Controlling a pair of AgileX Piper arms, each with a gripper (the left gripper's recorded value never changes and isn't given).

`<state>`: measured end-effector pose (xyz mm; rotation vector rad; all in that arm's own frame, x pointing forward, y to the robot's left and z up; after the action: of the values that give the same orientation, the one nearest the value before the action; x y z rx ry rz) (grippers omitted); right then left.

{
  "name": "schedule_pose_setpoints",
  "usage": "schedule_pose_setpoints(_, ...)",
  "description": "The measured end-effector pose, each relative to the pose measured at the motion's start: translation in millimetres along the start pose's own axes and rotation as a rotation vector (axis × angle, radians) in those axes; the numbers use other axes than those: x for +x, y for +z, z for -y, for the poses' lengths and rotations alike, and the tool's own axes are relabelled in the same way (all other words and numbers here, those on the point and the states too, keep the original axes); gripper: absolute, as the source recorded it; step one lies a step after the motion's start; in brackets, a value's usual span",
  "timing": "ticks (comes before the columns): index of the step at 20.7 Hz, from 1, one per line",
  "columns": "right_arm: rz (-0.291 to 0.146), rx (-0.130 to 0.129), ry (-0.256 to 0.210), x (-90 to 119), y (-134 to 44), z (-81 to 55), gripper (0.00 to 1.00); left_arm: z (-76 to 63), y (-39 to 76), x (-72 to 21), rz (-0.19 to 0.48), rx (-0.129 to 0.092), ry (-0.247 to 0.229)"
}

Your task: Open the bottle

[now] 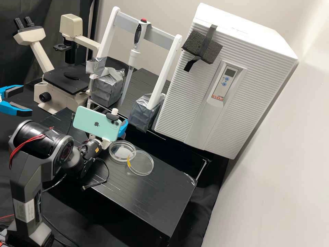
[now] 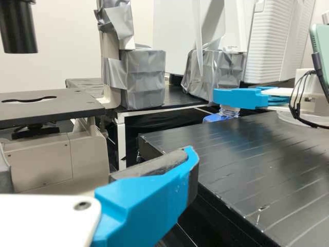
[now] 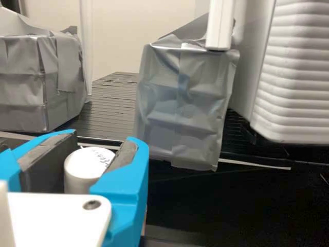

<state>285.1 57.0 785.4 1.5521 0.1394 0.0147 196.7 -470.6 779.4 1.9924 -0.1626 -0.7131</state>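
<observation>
Early stage, by the look of it. The right gripper (image 3: 92, 154) has its fingers clamped on the white cap (image 3: 88, 165), one finger on each side. The cap still sits on the bottle (image 2: 220, 114), so nothing is off yet. Can't tell whether it has been loosened at all. The bottle is clear plastic and stands upright at the far edge of the raised black bench (image 1: 154, 192), its lower part hidden behind that edge in the left wrist view. The left gripper (image 1: 12, 100) hangs well apart from the bottle, fingers spread and holding nothing, so the body is not braced. Left to do, as I judge it: twist the cap free and lift it away, probably with the body steadied.

The bench top is black and ribbed, and two clear petri dishes (image 1: 122, 151) lie on it touching each other. A mint phone (image 1: 97, 125) is mounted on the right arm. Behind are a beige microscope (image 1: 56, 87), a pipette (image 1: 132, 61) hung on a white stand (image 1: 164, 68) with grey taped blocks (image 1: 106, 85) at its feet, a white ribbed cabinet (image 1: 205, 103), black cloth (image 1: 202, 206) and a pale wall (image 1: 281, 171).
</observation>
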Motion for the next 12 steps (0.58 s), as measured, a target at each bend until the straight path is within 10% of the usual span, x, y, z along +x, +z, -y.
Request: schedule_pose_setpoints(12, -0.009, 0.006, -0.009, 0.3, -4.1, 3.5, 0.00, 0.3, 0.1, -0.2, 0.000, -0.001, -0.001)
